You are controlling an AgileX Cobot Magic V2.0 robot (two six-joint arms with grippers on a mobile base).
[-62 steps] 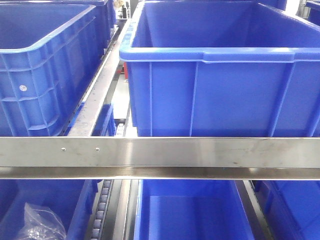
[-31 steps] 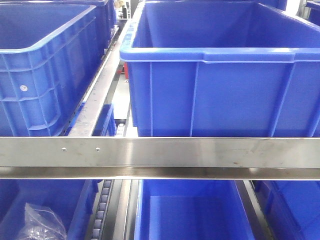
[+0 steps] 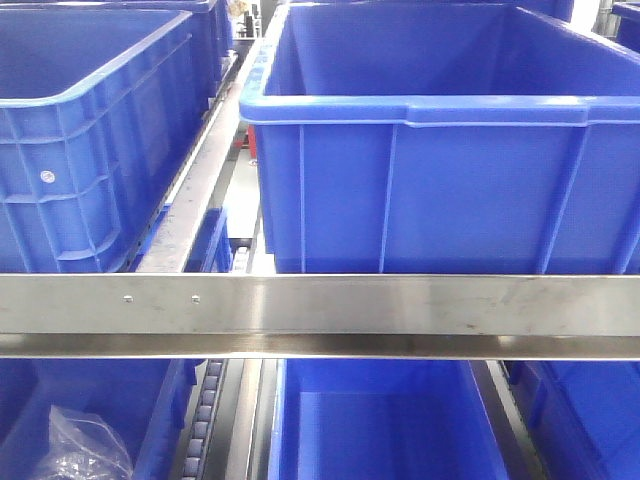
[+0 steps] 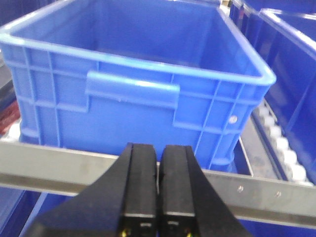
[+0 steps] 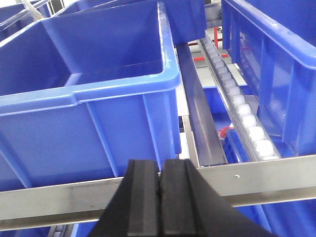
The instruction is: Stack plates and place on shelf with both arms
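Our left gripper (image 4: 158, 163) has its jaws pressed together with nothing between them, hanging in front of the shelf (image 4: 256, 190) rail, a blue crate (image 4: 133, 89) beyond at 12 o'clock. Our right gripper (image 5: 159, 190) is likewise closed and empty before the rail (image 5: 256, 177), with rollers (image 5: 242, 108) running off toward 1 o'clock. We see no plates in any view; the front view shows only crates (image 3: 440, 170) behind the rail (image 3: 320, 305).
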